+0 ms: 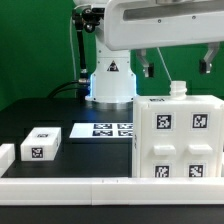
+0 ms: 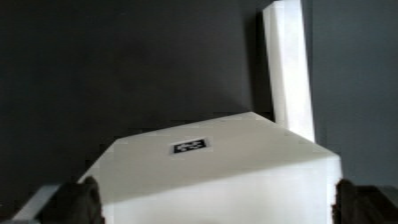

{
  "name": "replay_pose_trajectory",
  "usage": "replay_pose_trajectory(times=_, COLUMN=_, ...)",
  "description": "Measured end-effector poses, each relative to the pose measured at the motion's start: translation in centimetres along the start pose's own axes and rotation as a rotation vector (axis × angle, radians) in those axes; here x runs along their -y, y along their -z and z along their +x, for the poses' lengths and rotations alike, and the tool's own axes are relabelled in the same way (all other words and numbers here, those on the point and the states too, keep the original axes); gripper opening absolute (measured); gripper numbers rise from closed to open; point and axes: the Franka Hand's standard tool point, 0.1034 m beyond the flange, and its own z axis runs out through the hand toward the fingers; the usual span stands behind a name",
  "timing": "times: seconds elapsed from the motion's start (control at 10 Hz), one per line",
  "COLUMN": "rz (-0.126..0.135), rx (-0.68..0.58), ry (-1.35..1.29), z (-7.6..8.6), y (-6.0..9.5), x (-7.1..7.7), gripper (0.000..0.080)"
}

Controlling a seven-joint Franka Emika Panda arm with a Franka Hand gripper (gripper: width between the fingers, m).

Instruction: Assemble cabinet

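Observation:
The cabinet [image 1: 178, 140] is a large white boxy block with several black-and-white tags on its front, standing at the exterior view's right, with a small white knob [image 1: 178, 89] on its top. My gripper [image 1: 177, 68] hangs a little above it, open and empty, its dark fingers [image 1: 148, 68] spread wide. In the wrist view a side of the cabinet with one tag and part of its top show below the gripper [image 2: 217, 206]. One finger [image 2: 71, 205] shows at each side of the block, not touching it.
The marker board [image 1: 102, 130] lies flat in the middle. A small white tagged part [image 1: 42, 143] lies at the exterior view's left, with another white piece [image 1: 5, 152] at the edge. A low white rail [image 1: 70, 185] runs along the front; a rail [image 2: 285, 70] shows in the wrist view.

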Motion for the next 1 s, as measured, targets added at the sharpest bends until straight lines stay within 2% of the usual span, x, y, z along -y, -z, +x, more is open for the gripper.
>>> replay_pose_trajectory(times=0.2, rz=-0.025, rx=-0.05, ry=0.016, z=-1.8, y=-2.4, x=-5.7, gripper=0.0649)
replay_pose_trajectory(times=0.3, rz=-0.037, rx=-0.064, ry=0.03, z=-2.2, y=-3.5, x=-7.9, gripper=0.0649)
replay_pose_trajectory(times=0.4, rz=-0.038, rx=-0.061, ry=0.022, z=-2.0, y=-3.7, x=-8.5, gripper=0.0649)
replay_pose_trajectory(times=0.5, rz=-0.038, rx=-0.062, ry=0.028, z=-2.0, y=-3.6, x=-8.1, gripper=0.0649)
replay_pose_trajectory(times=0.8, rz=-0.039, rx=-0.059, ry=0.028, z=-2.1, y=-3.9, x=-8.3, gripper=0.0649)
replay_pose_trajectory(times=0.9, rz=-0.047, rx=-0.074, ry=0.102, z=-2.8, y=-4.6, x=-10.1, gripper=0.0649)
replay_pose_trajectory(times=1.0, rz=-0.059, rx=-0.077, ry=0.127, z=-4.7, y=-6.0, x=-13.7, gripper=0.0649)
